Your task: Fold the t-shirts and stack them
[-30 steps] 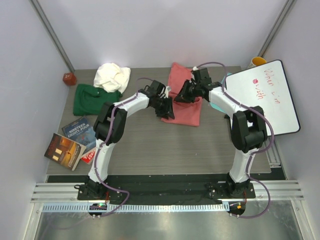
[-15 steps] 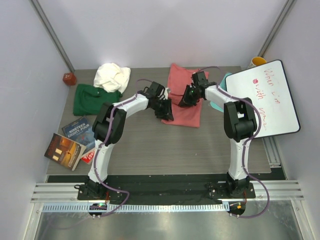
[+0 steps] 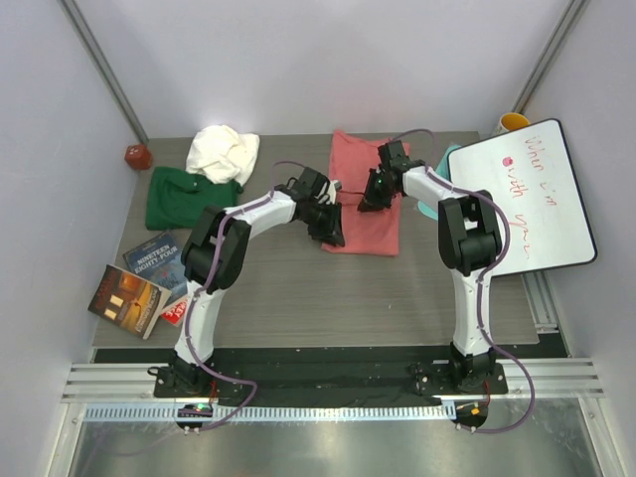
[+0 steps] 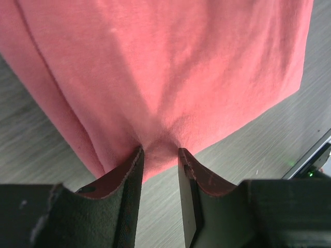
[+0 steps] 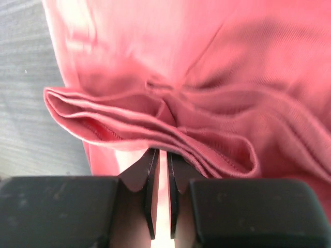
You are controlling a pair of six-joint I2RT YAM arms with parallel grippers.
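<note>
Top external: pink shirt [image 3: 350, 159] on grey table [image 3: 298, 288], pale walls [image 3: 298, 60]

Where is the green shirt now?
In the top view, the green shirt lies on the left of the table, between the white shirt and the books.

Bright, even light; glare bleaches the salmon-pink t-shirt [image 5: 170, 62] in the right wrist view
</note>
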